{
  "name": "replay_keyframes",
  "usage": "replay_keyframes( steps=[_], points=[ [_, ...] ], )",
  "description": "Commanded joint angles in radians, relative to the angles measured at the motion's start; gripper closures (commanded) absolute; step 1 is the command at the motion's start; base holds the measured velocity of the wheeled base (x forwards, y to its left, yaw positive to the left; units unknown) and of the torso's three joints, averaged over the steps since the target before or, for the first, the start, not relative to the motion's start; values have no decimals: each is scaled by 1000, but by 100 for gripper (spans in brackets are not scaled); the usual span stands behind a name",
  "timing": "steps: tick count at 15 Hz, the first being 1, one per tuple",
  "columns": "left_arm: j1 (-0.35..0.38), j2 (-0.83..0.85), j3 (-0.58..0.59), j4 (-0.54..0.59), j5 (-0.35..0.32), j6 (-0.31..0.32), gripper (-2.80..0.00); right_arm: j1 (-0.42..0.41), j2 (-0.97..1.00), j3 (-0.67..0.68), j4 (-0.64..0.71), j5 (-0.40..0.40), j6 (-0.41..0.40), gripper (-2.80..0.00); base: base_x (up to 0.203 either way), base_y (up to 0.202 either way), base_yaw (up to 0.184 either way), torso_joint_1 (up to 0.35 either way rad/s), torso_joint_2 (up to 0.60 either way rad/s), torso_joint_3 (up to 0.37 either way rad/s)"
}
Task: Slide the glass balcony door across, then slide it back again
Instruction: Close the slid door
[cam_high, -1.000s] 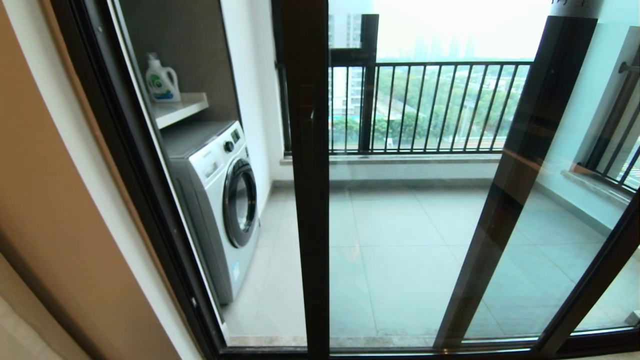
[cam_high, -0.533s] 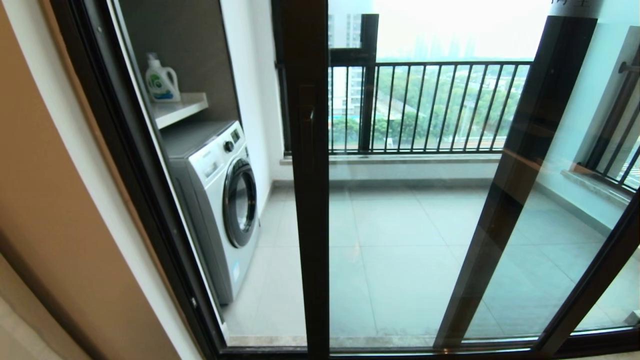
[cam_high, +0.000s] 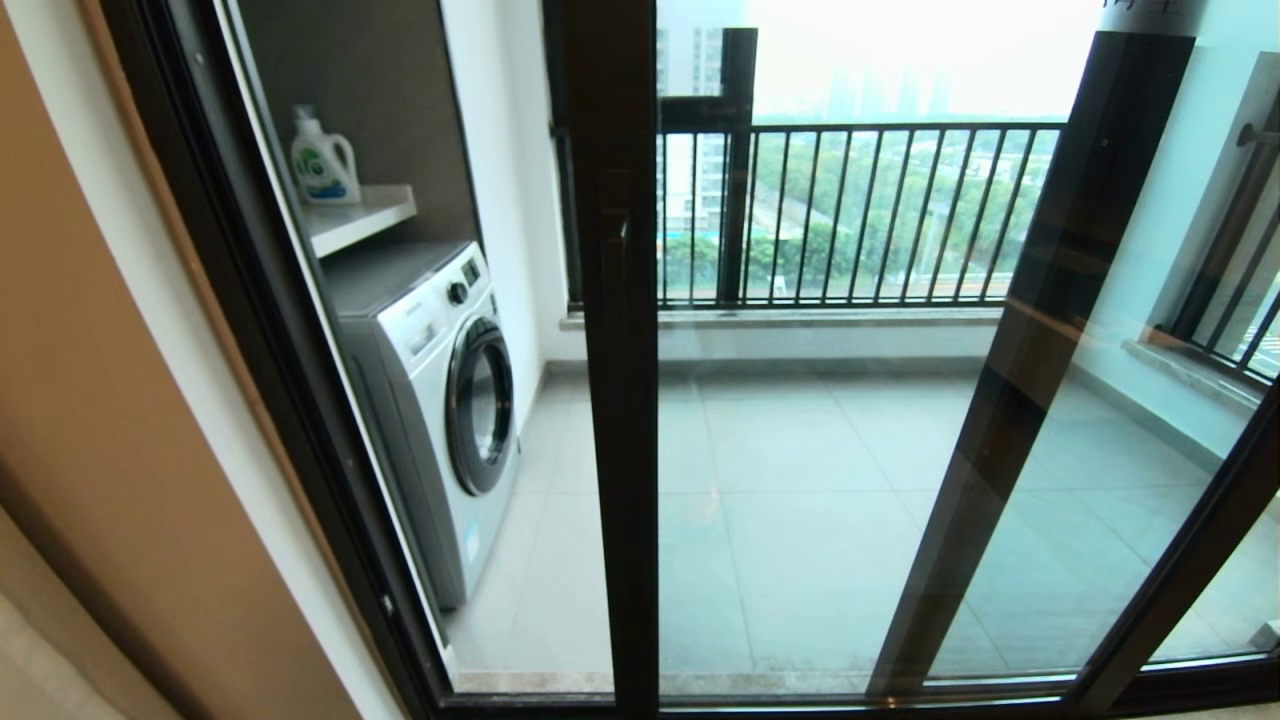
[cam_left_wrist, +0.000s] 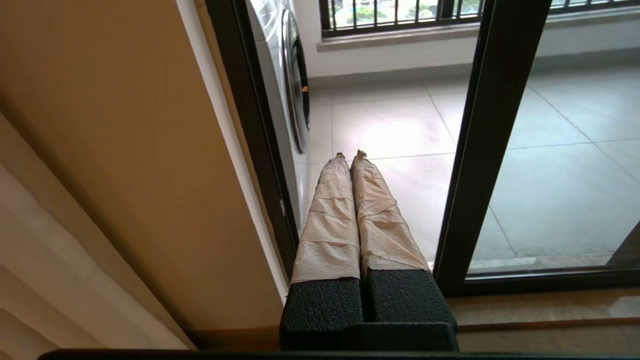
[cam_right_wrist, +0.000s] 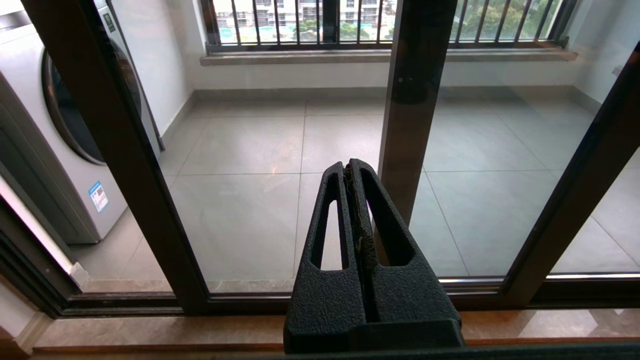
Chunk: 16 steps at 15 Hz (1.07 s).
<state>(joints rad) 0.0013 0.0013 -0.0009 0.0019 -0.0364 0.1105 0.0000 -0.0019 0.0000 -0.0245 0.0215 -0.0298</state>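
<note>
- Head view: glass balcony door (cam_high: 790, 480) fills the middle, its dark upright (cam_high: 620, 400) standing just right of the washing machine (cam_high: 440, 400), small pull handle (cam_high: 622, 232) high on that upright.
- No arm or pincer shows in the head view; both sit low, below it.
- Left pincer (cam_left_wrist: 350, 156): paper-wrapped fingers (cam_left_wrist: 330, 215) pressed together, holding nothing, pointing at the gap between the outer frame (cam_left_wrist: 255, 130) and the door upright (cam_left_wrist: 487, 135); touches neither.
- Right pincer (cam_right_wrist: 350, 167): black fingers closed on each other, empty, aimed at the glass and at a second dark upright (cam_right_wrist: 412, 90) behind it; apart from the door and above the sill (cam_right_wrist: 150, 332).
- A third dark upright (cam_high: 1180, 580) leans at the far right of the head view; panels seem to overlap there, which one slides cannot be told.
- Through the open gap: detergent bottle (cam_high: 322, 160) on a shelf (cam_high: 365, 215); through the glass: black-barred railing (cam_high: 860, 215), tiled balcony floor (cam_high: 800, 560).
- Progress, as a judgement: no contact with handle or frame, so either nothing has started or both slides are finished; these pictures alone do not settle it.
- If not started, all is left: reach the handle or the upright's edge, push across, push back.
</note>
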Motion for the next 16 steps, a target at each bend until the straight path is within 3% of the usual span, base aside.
replay_keyframes(
  steps=[1,3,7,10,13,16],
  points=[
    [1,5,-55,-4,-10,23,0,0,2,11,0,0,-1,0,0,0,0,0,0,0],
    [1,78,-195,15,-40,25,0,0,2,11,0,0,-1,0,0,0,0,0,0,0],
    [2,426,-376,-34,-80,4,0,0,2,11,0,0,-1,0,0,0,0,0,0,0],
    [0,774,-412,-252,-107,-12,0,0,2,11,0,0,1,0,0,0,0,0,0,0],
    [-51,1178,-464,-588,-134,-39,0,0,2,11,0,0,1,0,0,0,0,0,0,0],
    [-161,1525,-666,-806,-82,-55,0,0,2,11,0,0,1,0,0,0,0,0,0,0]
  ],
)
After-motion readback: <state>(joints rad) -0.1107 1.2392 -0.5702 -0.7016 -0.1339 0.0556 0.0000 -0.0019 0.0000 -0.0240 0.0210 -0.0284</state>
